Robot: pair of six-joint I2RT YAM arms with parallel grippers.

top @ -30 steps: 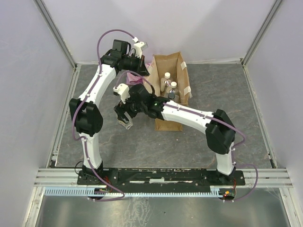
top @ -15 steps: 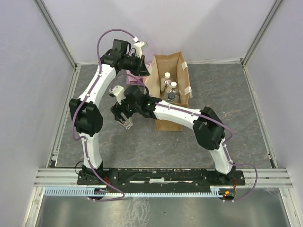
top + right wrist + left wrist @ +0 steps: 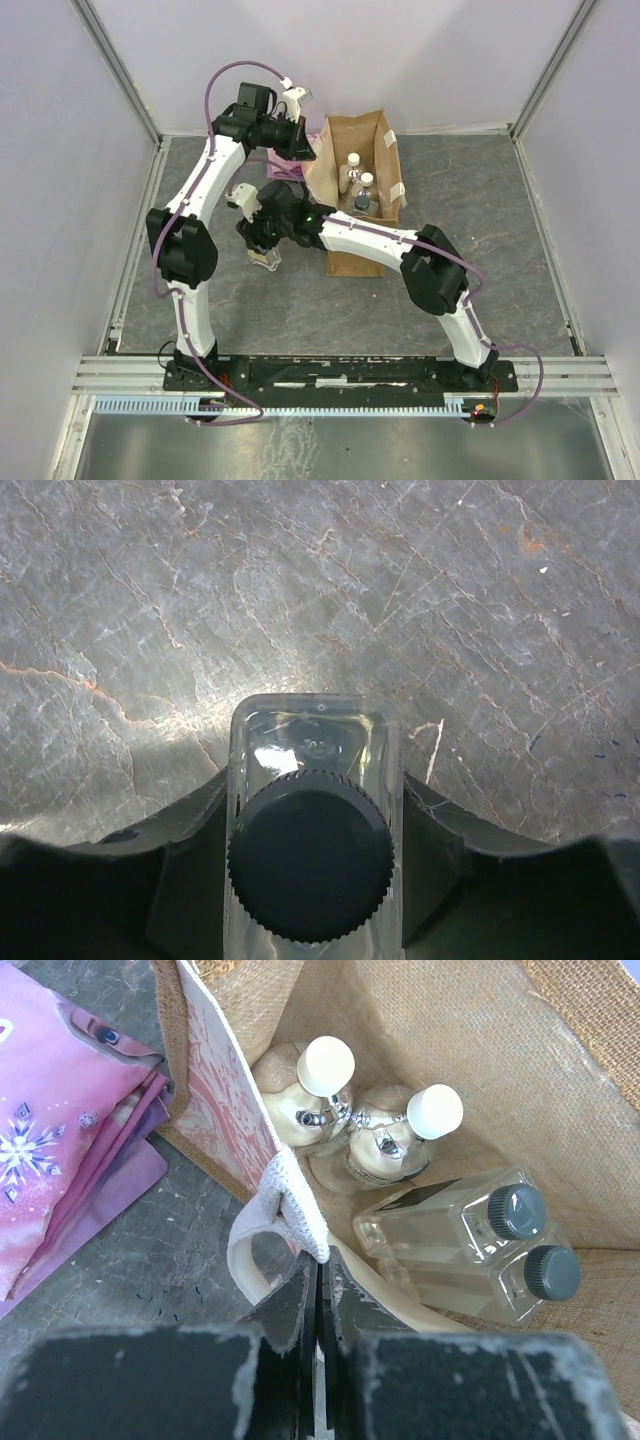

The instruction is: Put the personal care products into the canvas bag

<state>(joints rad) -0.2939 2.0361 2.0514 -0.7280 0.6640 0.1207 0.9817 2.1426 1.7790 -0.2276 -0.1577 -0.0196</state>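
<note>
The canvas bag (image 3: 345,128) stands open at the back of the table. My left gripper (image 3: 320,1265) is shut on its pale handle (image 3: 290,1192) at the rim. Inside lie two round bottles with white caps (image 3: 327,1064) (image 3: 435,1110) and two square bottles with dark caps (image 3: 515,1210) (image 3: 552,1272). Left of the bag, a square clear bottle with a dark cap (image 3: 310,855) stands on the table (image 3: 480,610). My right gripper (image 3: 312,780) is down over it, its fingers (image 3: 190,860) pressed against both sides. In the top view that gripper (image 3: 265,252) hides most of the bottle.
A flat pink packet (image 3: 60,1110) lies on the table against the bag's left side. The grey marbled table is walled by pale panels, with a metal rail (image 3: 140,240) along its left edge. Both arms reach across the left half.
My right gripper has dropped a little to the left onto the standing bottle, and its fingers have closed against it. The left arm and the bag have not moved.
</note>
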